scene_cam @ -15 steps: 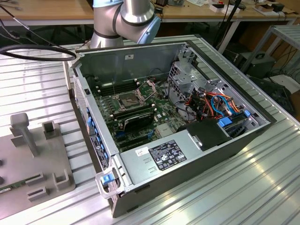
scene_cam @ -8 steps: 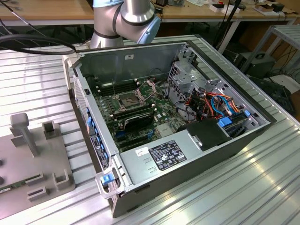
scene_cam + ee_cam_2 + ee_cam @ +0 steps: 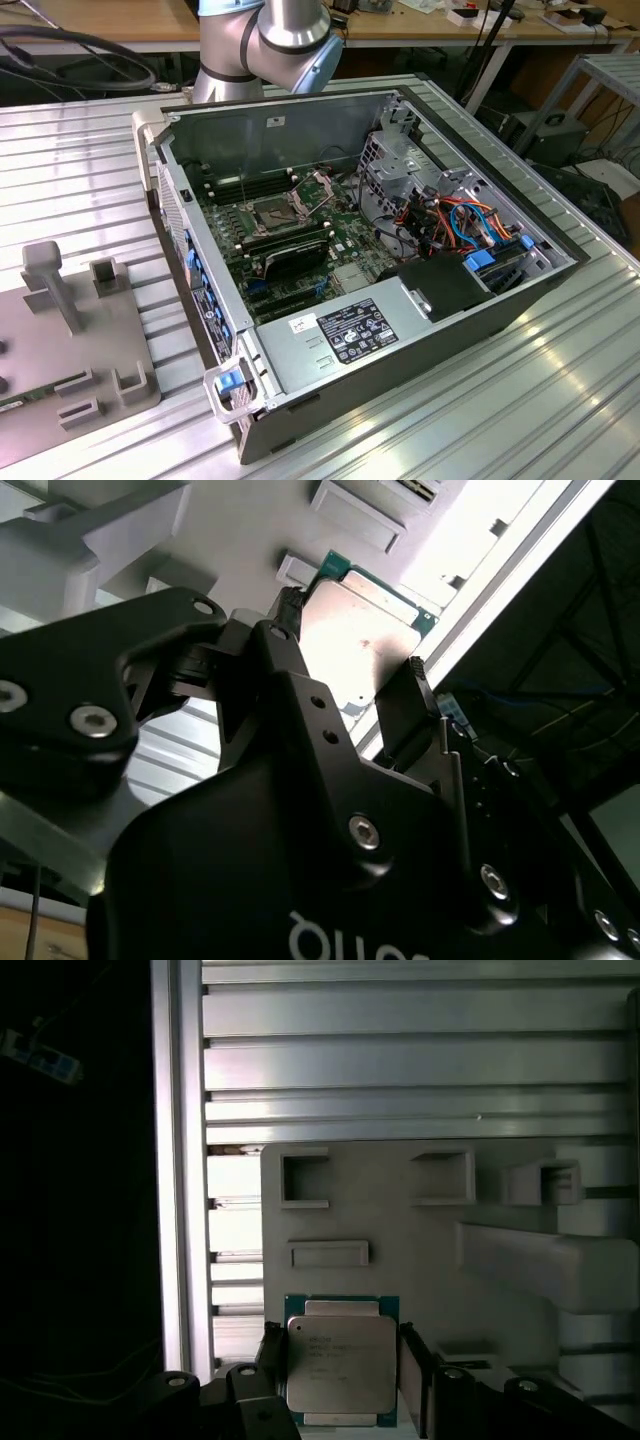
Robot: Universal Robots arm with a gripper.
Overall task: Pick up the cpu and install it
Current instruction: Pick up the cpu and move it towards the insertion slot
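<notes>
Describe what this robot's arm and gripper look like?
The arm is a thick silver-grey tube with rounded joints and a pale blue cap. The gripper is matte black and angular, dotted with silver screw heads, with white lettering on its body.

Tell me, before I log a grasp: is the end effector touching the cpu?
Yes. In the first wrist view the end effector brackets the cpu closely on both sides, holding it between its fingers.
</notes>
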